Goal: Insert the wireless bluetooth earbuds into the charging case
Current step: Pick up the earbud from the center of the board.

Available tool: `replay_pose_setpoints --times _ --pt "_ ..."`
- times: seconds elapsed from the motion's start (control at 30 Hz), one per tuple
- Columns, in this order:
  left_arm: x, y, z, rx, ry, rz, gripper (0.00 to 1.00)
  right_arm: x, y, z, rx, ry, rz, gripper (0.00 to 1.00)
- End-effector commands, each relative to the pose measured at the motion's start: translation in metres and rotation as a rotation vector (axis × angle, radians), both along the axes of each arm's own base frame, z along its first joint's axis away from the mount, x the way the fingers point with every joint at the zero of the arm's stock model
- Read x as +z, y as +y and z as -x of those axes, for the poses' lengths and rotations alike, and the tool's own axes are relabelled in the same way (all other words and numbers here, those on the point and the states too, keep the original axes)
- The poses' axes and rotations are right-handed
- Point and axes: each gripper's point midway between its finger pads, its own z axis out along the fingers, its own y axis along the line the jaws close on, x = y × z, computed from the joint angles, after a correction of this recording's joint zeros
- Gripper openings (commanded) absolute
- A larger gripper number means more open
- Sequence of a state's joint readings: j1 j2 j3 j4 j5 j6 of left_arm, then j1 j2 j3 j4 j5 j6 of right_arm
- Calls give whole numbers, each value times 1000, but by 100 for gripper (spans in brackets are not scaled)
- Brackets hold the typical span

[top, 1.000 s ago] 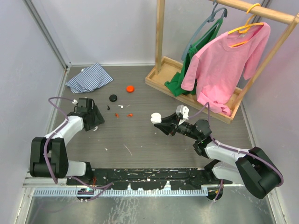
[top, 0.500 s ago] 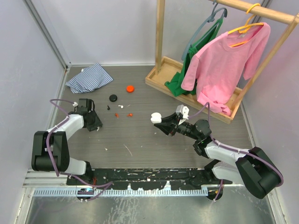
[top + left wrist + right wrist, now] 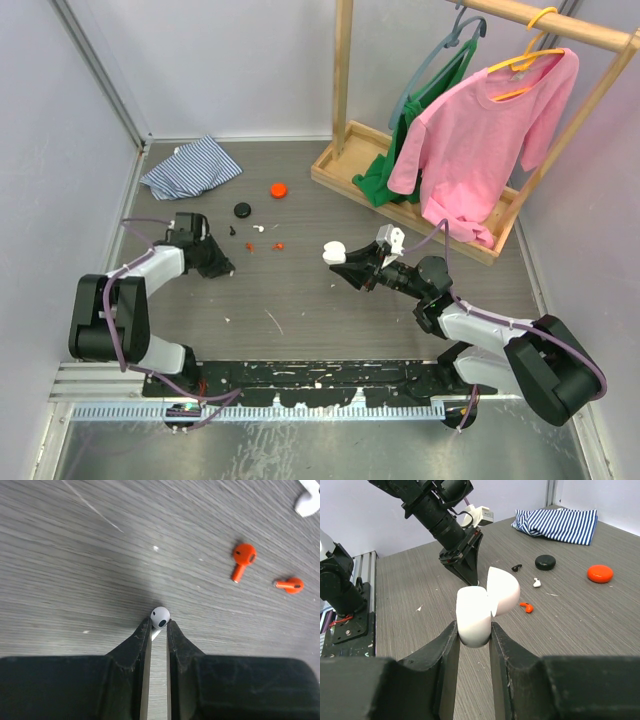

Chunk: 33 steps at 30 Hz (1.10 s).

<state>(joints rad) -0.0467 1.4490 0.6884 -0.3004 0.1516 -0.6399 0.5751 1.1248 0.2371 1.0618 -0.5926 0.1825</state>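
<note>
**Left claw (image 3: 159, 629) pinching a white earbud (image 3: 160, 617); right claw (image 3: 472, 630) presenting the open charging case (image 3: 479, 611)**

The left claw is squeezing almost fully shut on the white earbud, whose round head is poking out just past the tips, on or barely above the bench (image 3: 75, 555) (I cannot tell which). The right claw is clamping narrowly on the case's base, lid tipped open, held off the bench at about three o'clock from the left claw. Two red-orange earbuds (image 3: 242, 558) are lying loose at one to two o'clock of the left tips. The pick-up step seems to be in hand. Next, the left arm is probably needing to lift, carry the bud to the case and line its stem up with a socket, gently, since the hold looks slight.
</note>
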Motion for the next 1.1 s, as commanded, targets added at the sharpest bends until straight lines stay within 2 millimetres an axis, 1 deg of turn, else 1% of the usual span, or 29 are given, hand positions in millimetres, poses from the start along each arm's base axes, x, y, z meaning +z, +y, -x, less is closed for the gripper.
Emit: replay_pose_setpoints --times 0.0,0.13,0.23,0.37,0.5,0.63,0.77,0.93,1.07 --pt "-1 -31 8 -48 6 73 11 18 1 -3 -12 -60 -31 1" --pt "-4 -50 18 -92 26 71 12 18 1 -4 -12 -60 -30 1" --pt "-6 -58 25 -109 40 71 14 19 1 -4 -13 -61 -29 1" --pt "-3 -58 27 -106 30 66 20 18 1 -4 -12 -59 -28 1" --pt "4 -54 23 -112 13 37 26 18 1 -3 -9 -58 -27 1" --pt "11 -50 19 -121 -8 11 29 18 1 -4 -11 -59 -25 1" --pt "14 -50 15 -137 -14 4 29 19 1 -3 -8 -60 -25 1" --pt "13 -53 11 -148 -14 10 25 19 2 -3 -7 -61 -24 1" --pt "14 -54 9 -139 -22 54 24 19 2 -3 -6 -58 -23 1"
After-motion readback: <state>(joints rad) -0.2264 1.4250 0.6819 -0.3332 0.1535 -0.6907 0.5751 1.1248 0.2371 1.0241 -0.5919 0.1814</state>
